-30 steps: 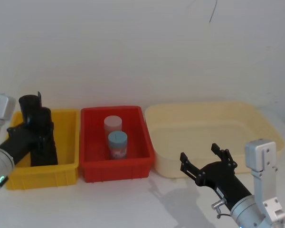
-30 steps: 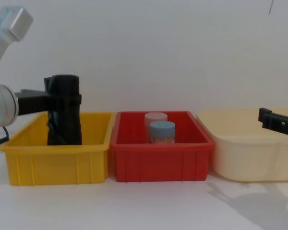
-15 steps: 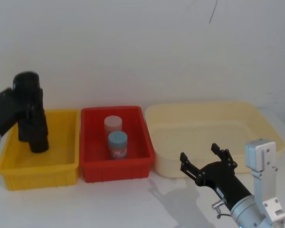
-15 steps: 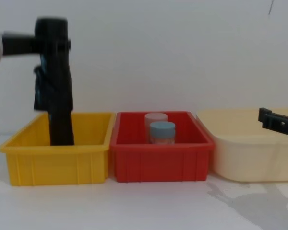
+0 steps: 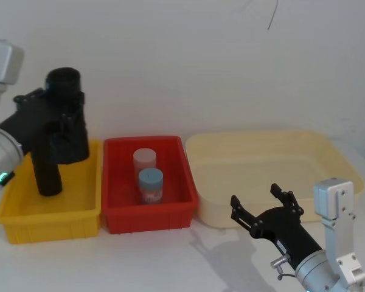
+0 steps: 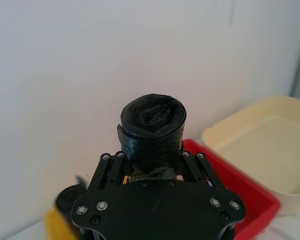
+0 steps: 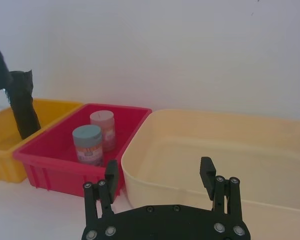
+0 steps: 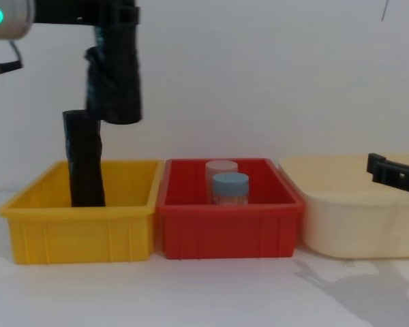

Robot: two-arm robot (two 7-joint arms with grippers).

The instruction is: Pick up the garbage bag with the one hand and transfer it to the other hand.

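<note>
Lifted clear of the yellow bin [image 5: 48,226] in the last half second, the garbage bag [image 8: 116,82] now hangs upright in the left gripper [image 6: 152,167]. Its lower end is above the bin's rim, where before it was still down among the walls. The left jaws are clamped on the bag's upper part from both sides, with its top end standing just above them. Below and just beside the held bag, the slimmer black roll [image 8: 85,163] remains standing in the bin. The right gripper [image 5: 258,204] has not moved. It waits low over the worktop [image 5: 170,261], its jaws spread apart and holding nothing, just in front of the cream tub [image 5: 261,141]. The red bin [image 5: 152,220] with two jars lies between the two grippers. The pick-up looks complete, and the transfer is what remains. The bag is still well apart from the waiting jaws, so the left arm would probably have to carry it across, with free length left for the second grip.
</note>
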